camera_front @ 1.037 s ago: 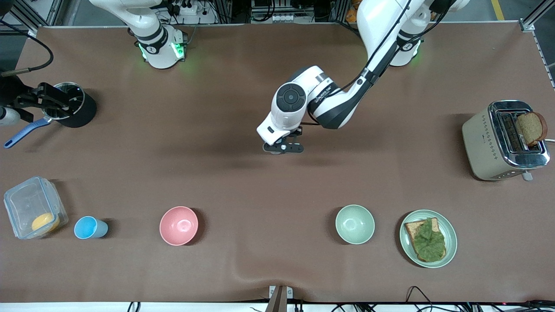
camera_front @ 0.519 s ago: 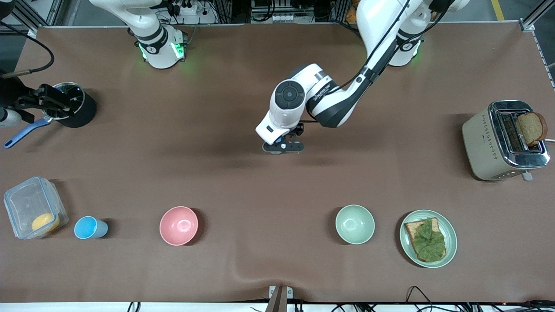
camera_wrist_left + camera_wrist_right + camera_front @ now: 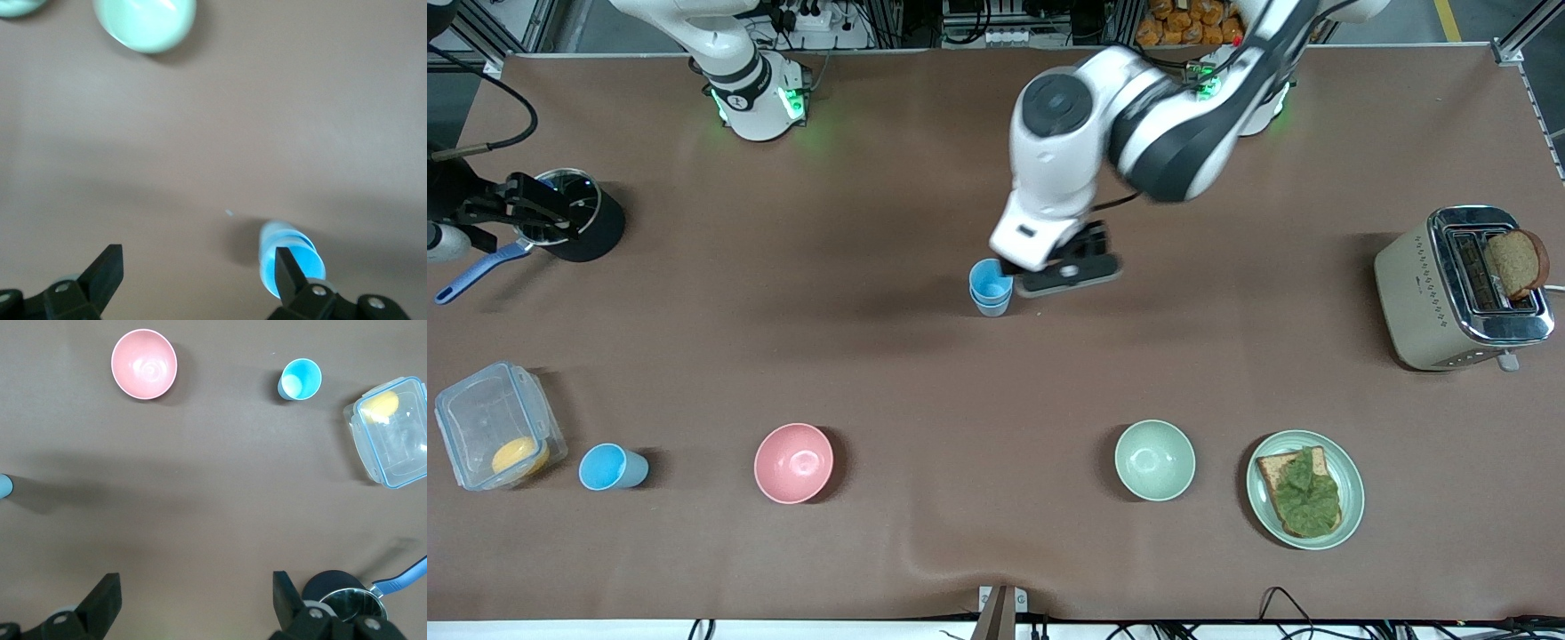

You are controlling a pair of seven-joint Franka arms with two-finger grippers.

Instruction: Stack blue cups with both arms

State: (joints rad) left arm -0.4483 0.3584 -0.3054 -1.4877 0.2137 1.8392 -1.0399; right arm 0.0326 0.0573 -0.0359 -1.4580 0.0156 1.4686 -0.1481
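Observation:
Two light-blue cups (image 3: 991, 287) stand nested in one another mid-table; in the left wrist view the stack (image 3: 293, 257) shows partly hidden by one fingertip. My left gripper (image 3: 1069, 272) is open and empty, in the air just beside the stack toward the left arm's end; it also shows in the left wrist view (image 3: 197, 283). A third blue cup (image 3: 612, 468) stands alone beside the plastic box, and shows in the right wrist view (image 3: 300, 380). My right gripper (image 3: 516, 206) waits open and empty by the black pot (image 3: 578, 227); it also shows in the right wrist view (image 3: 197, 603).
A pink bowl (image 3: 793, 462) and a pale green bowl (image 3: 1154, 460) stand nearer the front camera. A plate with toast (image 3: 1305, 488), a toaster (image 3: 1458, 289) and a clear box (image 3: 496, 436) stand near the table's ends.
My left gripper has let go, risen and pulled back toward the left arm's end, uncovering the two nested cups. The right arm has not moved.

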